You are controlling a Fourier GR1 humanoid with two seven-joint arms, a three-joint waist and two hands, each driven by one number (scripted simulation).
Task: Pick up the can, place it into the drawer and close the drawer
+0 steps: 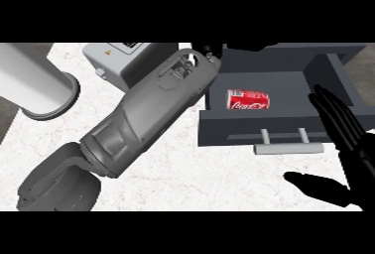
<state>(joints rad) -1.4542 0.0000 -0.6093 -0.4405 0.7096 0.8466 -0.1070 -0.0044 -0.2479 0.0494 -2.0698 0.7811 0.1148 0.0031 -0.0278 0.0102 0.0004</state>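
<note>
Right hand (343, 131) is hovering over the right end of the drawer (219, 134) front, flat and open: fingers straight and pressed together, thumb sticking out over the counter (190, 178). It's holding nothing. Drawer is standing open, handle (288, 148) facing the near side. Can (247, 100) is lying on its side inside the drawer, in the left half, well apart from the right hand and to its left. Left forearm is crossing diagonally to the drawer's far-left corner. Left hand (210, 49) is mostly hiding there, beyond the can and apart from it; can't tell if it's open or closed. White cylinder (36, 84) and grey box (117, 57) are sitting left of the drawer.
</note>
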